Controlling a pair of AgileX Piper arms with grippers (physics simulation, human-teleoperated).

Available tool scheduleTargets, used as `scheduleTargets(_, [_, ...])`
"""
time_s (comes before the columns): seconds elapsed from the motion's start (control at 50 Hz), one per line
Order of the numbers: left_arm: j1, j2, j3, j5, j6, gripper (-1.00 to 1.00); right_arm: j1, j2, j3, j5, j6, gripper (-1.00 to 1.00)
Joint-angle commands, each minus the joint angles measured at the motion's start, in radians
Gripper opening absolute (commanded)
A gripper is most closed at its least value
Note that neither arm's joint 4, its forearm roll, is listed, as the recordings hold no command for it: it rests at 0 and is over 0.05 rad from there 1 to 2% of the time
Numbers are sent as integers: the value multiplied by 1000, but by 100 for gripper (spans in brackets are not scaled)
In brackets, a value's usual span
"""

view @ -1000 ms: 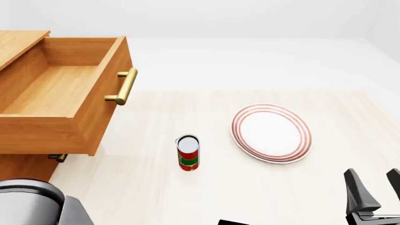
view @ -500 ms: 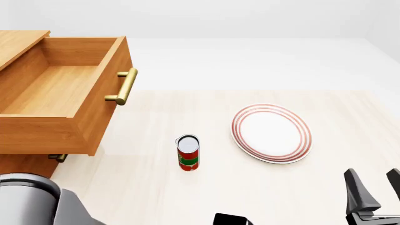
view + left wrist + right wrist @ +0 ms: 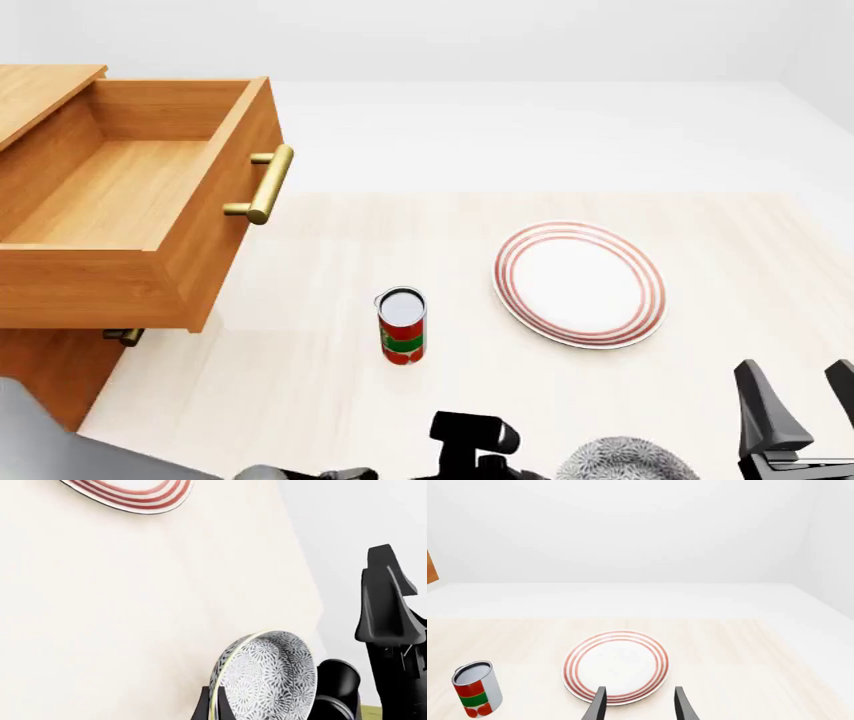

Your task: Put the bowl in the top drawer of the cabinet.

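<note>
The bowl (image 3: 267, 680), white with a dense blue-grey floral pattern, stands tilted on its edge in the left wrist view, and my left gripper (image 3: 215, 707) is shut on its rim. From the front only the bowl's top (image 3: 625, 460) shows at the bottom edge, beside the left arm's black wrist (image 3: 470, 436). The cabinet (image 3: 40, 370) stands at the far left, with the top drawer (image 3: 120, 195) pulled out and nothing inside. My right gripper (image 3: 797, 415) stays open at the bottom right, just right of the bowl, with nothing between its fingers (image 3: 599, 705).
A flat white plate with red rings (image 3: 581, 283) lies right of centre. A red and green can (image 3: 400, 325) stands upright between the plate and the cabinet. The drawer's brass handle (image 3: 264, 184) juts out over the table. A smaller handle (image 3: 123, 337) shows below it.
My left arm has come up from the bottom edge, bringing its wrist and the bowl into the front view. The right arm, plate and can have not moved.
</note>
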Motion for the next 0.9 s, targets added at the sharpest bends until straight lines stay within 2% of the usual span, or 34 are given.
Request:
scheduleTargets(0.02, [28,-84,4,56,33,-100,0,0,0,0,0,100])
scheduleTargets(0.4, [68,-184,-29,210,69,-100,0,0,0,0,0,100])
scheduleTargets(0.66, [107,-253,-126,400,114,-100,0,0,0,0,0,100])
scheduleTargets(0.9, [134,-296,-198,526,160,-100,0,0,0,0,0,100])
